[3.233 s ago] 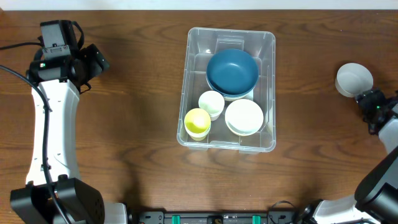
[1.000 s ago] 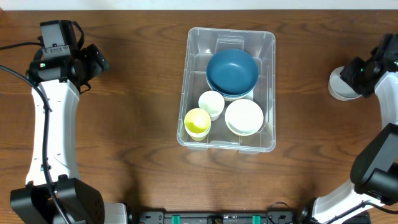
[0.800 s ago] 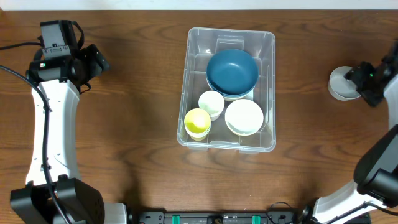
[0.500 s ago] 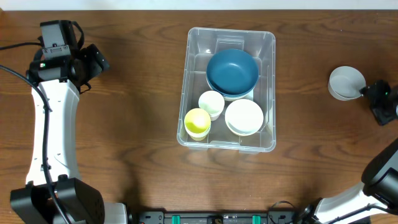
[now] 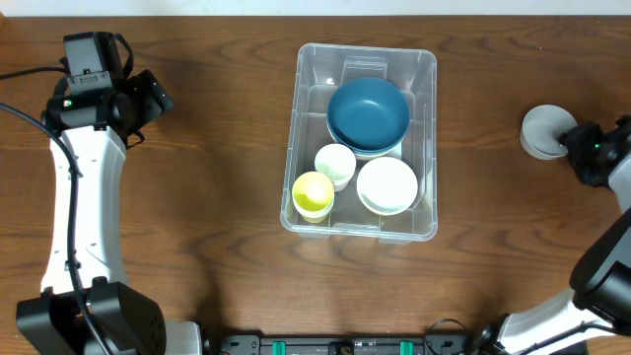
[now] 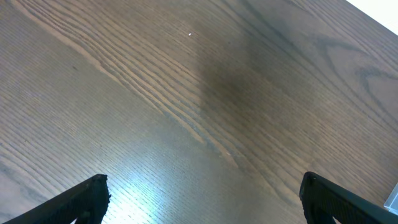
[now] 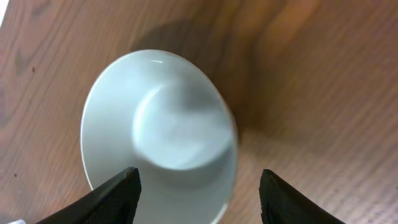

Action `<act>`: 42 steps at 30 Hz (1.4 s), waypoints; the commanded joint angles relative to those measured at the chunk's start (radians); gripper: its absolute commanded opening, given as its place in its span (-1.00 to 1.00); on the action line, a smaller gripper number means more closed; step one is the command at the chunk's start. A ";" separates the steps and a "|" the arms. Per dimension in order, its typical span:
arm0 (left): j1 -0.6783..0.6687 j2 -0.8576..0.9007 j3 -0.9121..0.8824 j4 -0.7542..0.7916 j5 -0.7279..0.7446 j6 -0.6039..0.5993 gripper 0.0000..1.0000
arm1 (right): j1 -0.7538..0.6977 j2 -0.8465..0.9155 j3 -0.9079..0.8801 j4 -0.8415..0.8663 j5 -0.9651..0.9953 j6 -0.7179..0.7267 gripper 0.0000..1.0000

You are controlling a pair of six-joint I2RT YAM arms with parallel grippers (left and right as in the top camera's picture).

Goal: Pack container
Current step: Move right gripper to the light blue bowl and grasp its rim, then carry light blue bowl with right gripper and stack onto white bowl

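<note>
1. The brown wooden desk carries the clear container at its middle.
2. In it sit a blue bowl, a white bowl, a white cup and a yellow cup.
3. The left fingers are spread wide over bare wood.
4. The right fingers stand apart, astride the rim of a pale grey bowl well right of the container.

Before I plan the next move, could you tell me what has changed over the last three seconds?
The grey bowl slid slightly left. The right gripper swung toward the table's far edge and came back; it is now closing astride the bowl's rim, holding nothing. The container, the dishes inside it and the left gripper stayed as they were.
</note>
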 commanded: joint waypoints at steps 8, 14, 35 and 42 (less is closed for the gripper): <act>0.003 -0.008 0.008 -0.002 -0.013 0.002 0.96 | 0.024 0.095 -0.005 0.041 0.020 0.017 0.07; 0.003 -0.008 0.009 -0.002 -0.013 0.002 0.96 | 0.024 0.100 -0.002 0.042 0.013 0.016 -0.97; 0.003 -0.008 0.008 -0.002 -0.013 0.002 0.96 | 0.338 -0.288 0.330 -0.406 -0.056 -0.263 -0.98; 0.003 -0.008 0.009 -0.002 -0.013 0.002 0.96 | 0.623 -0.367 0.374 -0.597 0.078 -0.290 -0.98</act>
